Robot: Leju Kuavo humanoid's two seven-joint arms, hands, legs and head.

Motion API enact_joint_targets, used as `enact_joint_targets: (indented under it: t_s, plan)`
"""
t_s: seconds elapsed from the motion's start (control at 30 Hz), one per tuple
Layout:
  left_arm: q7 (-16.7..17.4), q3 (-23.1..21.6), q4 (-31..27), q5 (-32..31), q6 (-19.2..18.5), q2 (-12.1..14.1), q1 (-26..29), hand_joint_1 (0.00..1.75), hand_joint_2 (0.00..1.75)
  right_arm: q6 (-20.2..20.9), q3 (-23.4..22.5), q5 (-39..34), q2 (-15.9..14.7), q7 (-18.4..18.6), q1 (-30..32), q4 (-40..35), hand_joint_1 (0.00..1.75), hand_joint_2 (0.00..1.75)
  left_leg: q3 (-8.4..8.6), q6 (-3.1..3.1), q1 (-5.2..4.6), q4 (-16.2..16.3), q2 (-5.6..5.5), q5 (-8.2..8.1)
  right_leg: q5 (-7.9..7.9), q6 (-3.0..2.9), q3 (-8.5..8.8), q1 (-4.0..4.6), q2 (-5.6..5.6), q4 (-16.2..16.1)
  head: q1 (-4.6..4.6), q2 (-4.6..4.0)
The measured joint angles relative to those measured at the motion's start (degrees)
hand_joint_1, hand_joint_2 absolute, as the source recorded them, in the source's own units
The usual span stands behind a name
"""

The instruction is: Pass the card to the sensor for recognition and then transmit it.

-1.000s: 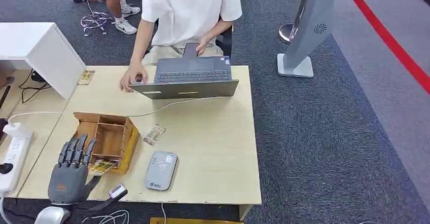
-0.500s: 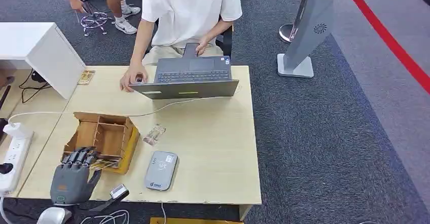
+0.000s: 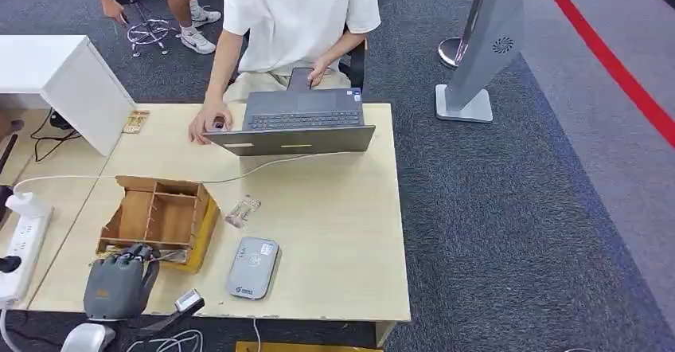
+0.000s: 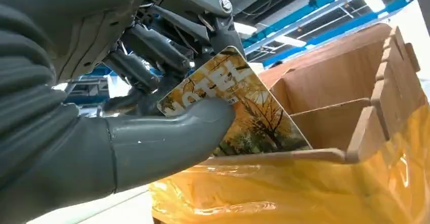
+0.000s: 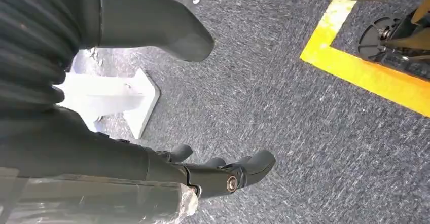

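Note:
My left hand (image 3: pixel 119 283) sits at the near edge of the wooden compartment box (image 3: pixel 159 215), fingers curled in. In the left wrist view its thumb (image 4: pixel 167 133) and fingers pinch a card (image 4: pixel 251 110) printed with autumn trees and the word HOTEL. The card's lower end still stands inside the box's near compartment (image 4: pixel 329 127). The grey card sensor (image 3: pixel 253 267) lies flat on the table to the right of the box. My right hand (image 5: pixel 91 153) hangs over grey carpet with thumb and fingers apart and nothing in it.
A second card (image 3: pixel 242 211) lies on the table between box and laptop (image 3: pixel 298 125). A person in a white shirt (image 3: pixel 294 9) sits behind the laptop, one hand on a mouse. A white cable (image 3: pixel 119 178) crosses the table; a power strip (image 3: pixel 20 244) lies at the left.
My left hand's fingers, stretched out over the box a second ago, have curled in and closed on the card at the near compartment. The hand has shifted slightly to the right.

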Motion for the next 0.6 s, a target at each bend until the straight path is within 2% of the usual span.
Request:
enact_joint_targets:
  t_s: [0.17,0.23,0.43,0.5,0.6]
  plan:
    - [1.62,-0.68,-1.29,-0.90,-0.22,-0.15,0.12,1.75,1.75,-0.04,-0.02,-0.42,0.00,0.28,0.03,0.00,0.00,1.75,0.02,-0.02,0.00,0.00,0.00,0.02,0.00,0.00,-0.01,0.00,0.00,0.00,0.00,0.00]
    - [3.48,-2.23,-4.34,-1.51,-2.15,0.20,0.34,1.75,1.75,-0.07,-0.04,-0.88,0.00,0.44,0.04,0.00,0.00,1.75,0.00,-0.02,0.00,0.01,-0.02,0.02,0.00,0.00,0.00,0.00,-0.02,0.00,0.02,0.00]
    - [7.50,-9.73,-18.28,-3.08,-16.14,4.07,0.26,1.75,1.75,-0.22,-0.63,-2.82,-0.02,0.83,0.22,0.00,0.00,1.75,0.00,-0.02,0.00,0.03,-0.01,0.02,0.00,0.00,-0.02,0.00,-0.02,0.00,-0.02,0.00]
    - [7.78,-13.08,-23.11,-2.89,-21.10,6.28,-0.39,1.75,1.75,-0.24,-1.20,-3.80,-0.02,0.85,0.27,0.00,0.00,1.75,0.00,-0.02,0.00,0.03,-0.01,0.02,0.00,0.00,-0.03,0.00,0.00,0.00,0.02,0.00]
    - [8.78,-18.54,-30.38,-0.01,-26.83,11.00,-2.60,1.75,1.75,-0.24,-2.10,-4.81,-0.04,0.83,0.38,0.00,0.00,1.75,-0.01,-0.02,0.01,0.04,0.00,0.02,0.01,0.00,-0.05,0.02,0.00,0.00,0.04,0.00]
